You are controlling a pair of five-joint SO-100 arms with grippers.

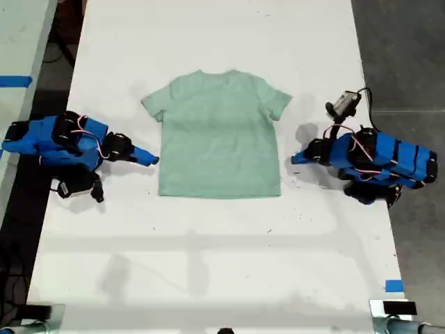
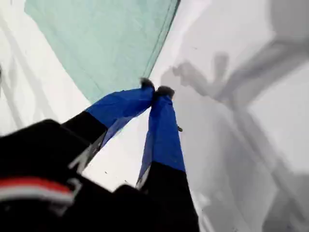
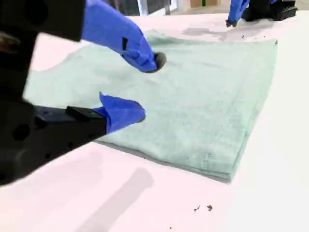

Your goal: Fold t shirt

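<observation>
**A:** The t-shirt (image 1: 219, 136) lies flat on the white worktop (image 1: 208, 264), front up. Its neck points to the top of the exterior view and its hem to the bottom. It sits between the two blue arms, and no fold has been made yet.

**B:** What about the fingers?

**A:** My first gripper (image 2: 155, 90) is on the exterior view's right. It's clenched tip to tip with nothing between, and it sits just off the shirt's side edge. My second gripper (image 3: 147, 87) is on the exterior view's left. Its fingers are partly open at the other side edge and holding nothing. The lower finger doesn't touch the cloth.

**B:** How will the shirt handle?

**A:** I'd judge it light, thin and floppy. It will sag and drag when lifted, and a pull from one side could slide the whole shirt across the smooth top.

**B:** So where should it be gripped?

**A:** At an edge. The hem corner (image 3: 227, 174) nearest my second gripper shows a doubled, slightly raised lip, so that's the easy pinch. A sleeve (image 1: 156, 104) would also do. The first gripper must open before it can take anything.
</observation>
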